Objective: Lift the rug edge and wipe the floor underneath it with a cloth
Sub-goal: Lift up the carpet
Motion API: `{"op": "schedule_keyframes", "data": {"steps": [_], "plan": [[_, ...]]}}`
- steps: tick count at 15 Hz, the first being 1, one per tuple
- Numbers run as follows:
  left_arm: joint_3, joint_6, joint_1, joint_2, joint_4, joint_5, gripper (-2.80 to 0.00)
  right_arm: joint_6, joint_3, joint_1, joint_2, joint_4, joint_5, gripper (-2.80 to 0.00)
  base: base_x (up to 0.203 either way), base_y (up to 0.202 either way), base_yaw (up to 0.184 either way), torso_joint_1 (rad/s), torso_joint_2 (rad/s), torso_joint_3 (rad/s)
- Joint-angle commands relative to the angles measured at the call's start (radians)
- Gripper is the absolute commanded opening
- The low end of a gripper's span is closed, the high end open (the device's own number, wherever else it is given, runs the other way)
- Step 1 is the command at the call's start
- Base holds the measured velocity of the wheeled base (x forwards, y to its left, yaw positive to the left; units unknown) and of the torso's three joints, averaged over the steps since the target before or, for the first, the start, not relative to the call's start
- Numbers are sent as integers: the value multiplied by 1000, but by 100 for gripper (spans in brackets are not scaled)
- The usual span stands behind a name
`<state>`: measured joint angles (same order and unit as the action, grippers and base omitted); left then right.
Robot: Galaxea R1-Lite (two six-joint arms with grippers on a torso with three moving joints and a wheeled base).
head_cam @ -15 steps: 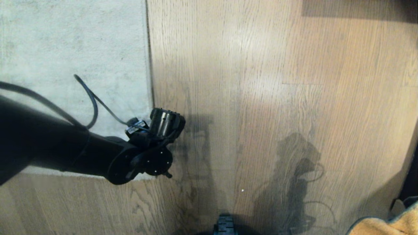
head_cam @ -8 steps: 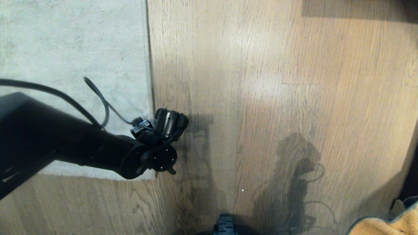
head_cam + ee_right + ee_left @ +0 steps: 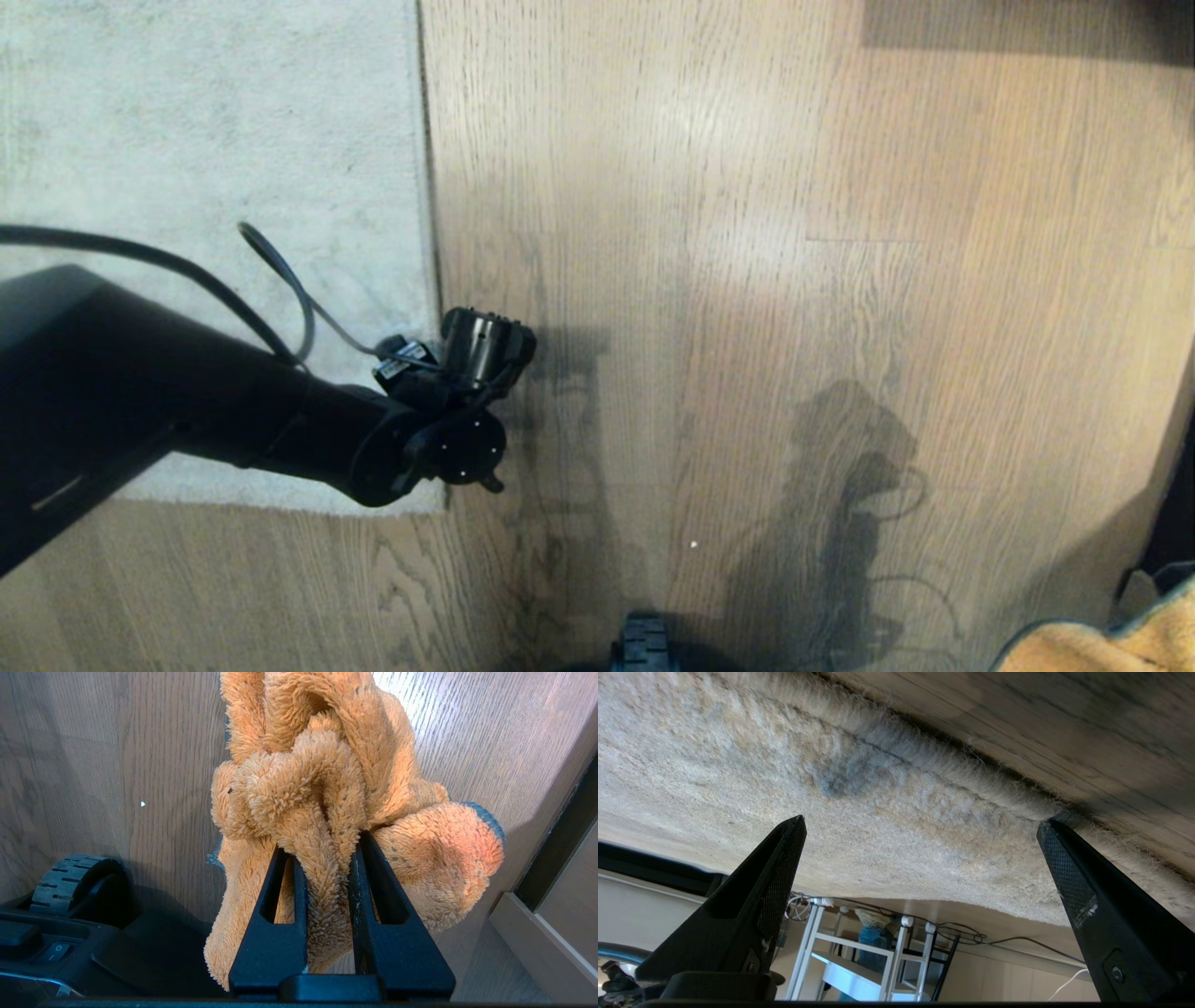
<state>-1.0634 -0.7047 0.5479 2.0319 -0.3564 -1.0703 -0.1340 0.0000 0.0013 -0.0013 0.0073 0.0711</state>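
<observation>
Rug edge (image 3: 431, 233): the straight right-hand border of a pale grey short-pile rug, running down the head view to a square corner at about (image 3: 439, 509). It lies flat on the floor (image 3: 794, 280), with a dark seam line along the border. In the left wrist view the same border (image 3: 924, 765) shows as a fuzzy, slightly raised pile ridge against the planks (image 3: 1064, 718).

Floor: light brown wood-look planks with dark wavy grain, slightly glossy, bearing shadows of the robot.

Left gripper (image 3: 920, 826): jaws spread wide, nothing between them. Both fingertips are directed at the rug surface close to the border; 1 fingertip (image 3: 1048, 828) sits right at the pile ridge, the other (image 3: 796, 826) over the rug's pile. Contact cannot be confirmed. In the head view the left arm (image 3: 187, 411) reaches in from the left across the rug, its wrist (image 3: 467, 401) above the rug near the corner; the fingers are hidden beneath it.

Cloth (image 3: 336, 788): fluffy orange-yellow microfibre with dark trim, bunched up and clamped between the 2 fingers of the right gripper (image 3: 327, 858), above the floor. Its corner (image 3: 1102, 644) appears at the lower right of the head view, well apart from the rug.

Robot base wheel (image 3: 70, 877): black, ribbed, beside the cloth.
</observation>
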Motion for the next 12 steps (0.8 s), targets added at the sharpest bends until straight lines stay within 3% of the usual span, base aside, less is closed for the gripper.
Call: {"op": "schedule_keyframes", "data": {"steps": [1,12], "plan": [[-20,-4,0,1,-3,-7,0,-1,0,0,1,0,1,-280,0,0,0,0,0,0],[-42,-25,20,-31,9,-25,0,-2,0,0,1,0,1,-280,0,0,0,0,0,0]]}}
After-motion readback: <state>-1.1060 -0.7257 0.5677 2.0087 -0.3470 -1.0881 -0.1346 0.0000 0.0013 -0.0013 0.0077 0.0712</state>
